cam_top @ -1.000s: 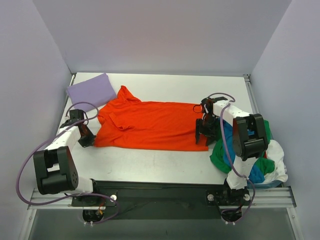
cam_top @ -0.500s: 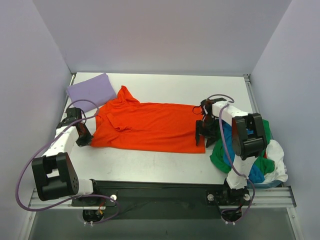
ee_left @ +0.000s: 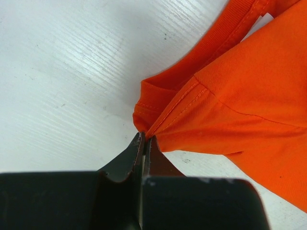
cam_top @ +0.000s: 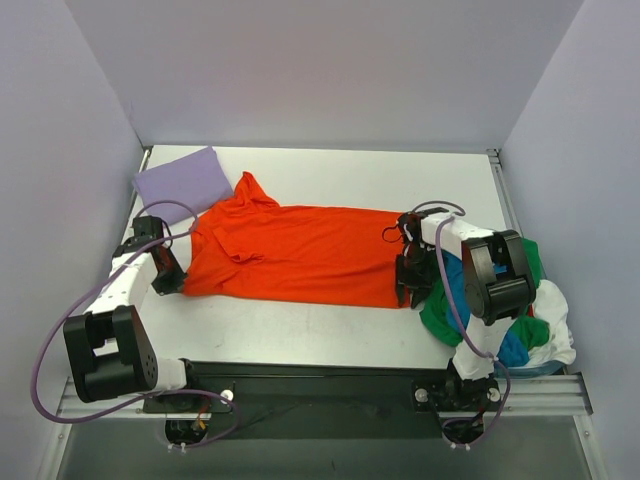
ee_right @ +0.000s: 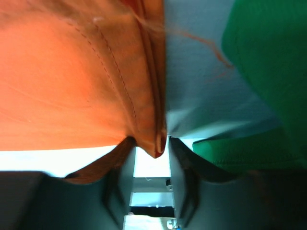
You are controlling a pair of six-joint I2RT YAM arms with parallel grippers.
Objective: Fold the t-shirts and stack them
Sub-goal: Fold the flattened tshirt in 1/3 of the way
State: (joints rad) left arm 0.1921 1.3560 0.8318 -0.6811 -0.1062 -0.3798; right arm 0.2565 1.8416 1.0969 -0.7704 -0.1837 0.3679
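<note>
Orange t-shirt (cam_top: pixel 300 255) lies spread mid-bench (cam_top: pixel 330 325). Its right hem corner has been drawn nearer and the cloth is tauter. Left fingers (ee_left: pixel 125 163) are clamped on the sleeve-end edge, and right fingers (ee_right: pixel 184 165) are closing on the hem. Likely squaring up before the fold. Lavender t-shirt (cam_top: pixel 180 180) sits folded at far left.

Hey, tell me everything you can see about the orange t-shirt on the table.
The orange-red t-shirt is soft plain cloth with stitched hems, lying mostly flat and lengthwise across the table, with a sleeve poking toward the back left and some wrinkles near it. The left gripper is shut on its near left corner. Its near right corner sits between the fingers of the right gripper; whether they clamp it is unclear.
</note>
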